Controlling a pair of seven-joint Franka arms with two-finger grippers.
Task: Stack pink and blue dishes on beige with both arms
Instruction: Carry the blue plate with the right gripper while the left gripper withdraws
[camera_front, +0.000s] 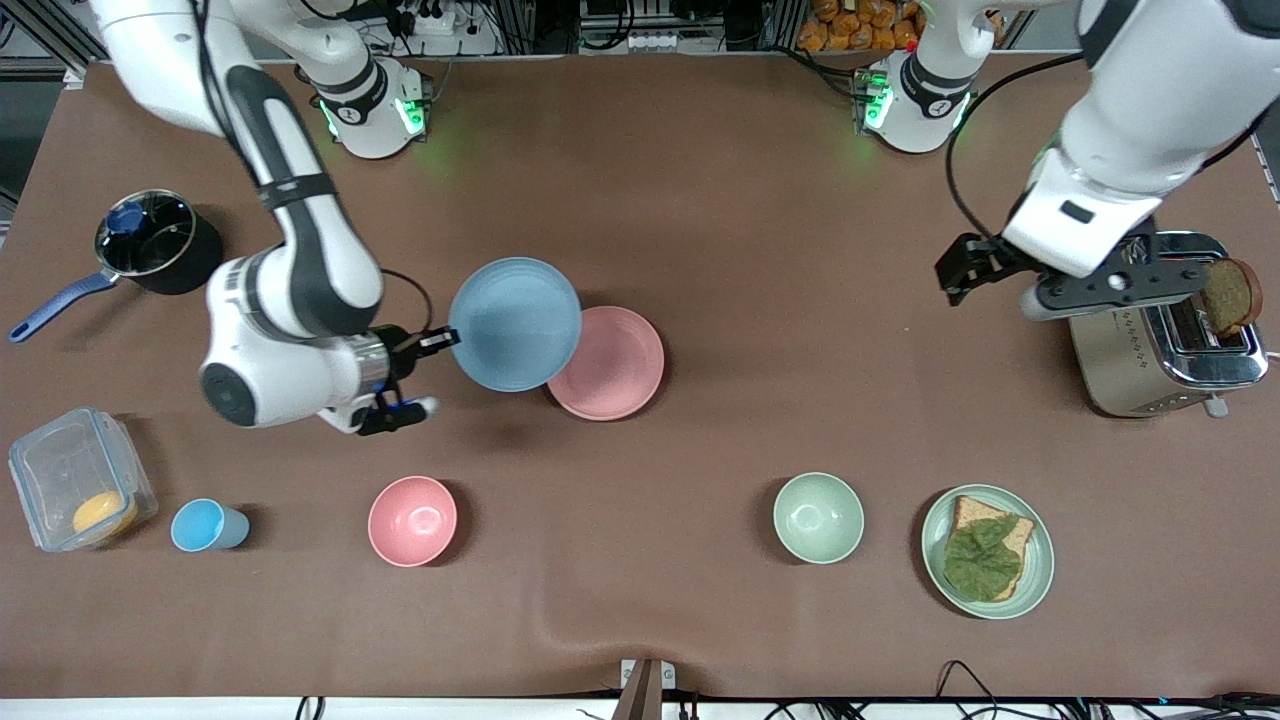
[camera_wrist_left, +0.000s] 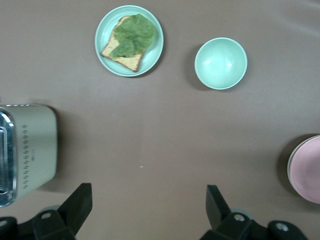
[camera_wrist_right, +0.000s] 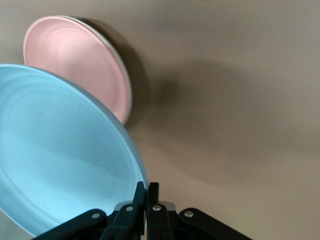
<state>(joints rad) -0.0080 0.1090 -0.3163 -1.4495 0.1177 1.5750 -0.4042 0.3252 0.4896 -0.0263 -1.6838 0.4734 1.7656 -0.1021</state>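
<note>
My right gripper is shut on the rim of the light blue plate. It holds the plate tilted in the air, overlapping the edge of the pink plate. The pink plate lies flat mid-table. A thin cream rim of the beige plate shows under it; the rest is hidden. My left gripper hangs open and holds nothing, over bare cloth beside the toaster.
A steel toaster with a bread slice stands at the left arm's end. Nearer the camera are a green plate with toast and leaf, a green bowl, a pink bowl, a blue cup and a clear box. A pot sits by the right arm.
</note>
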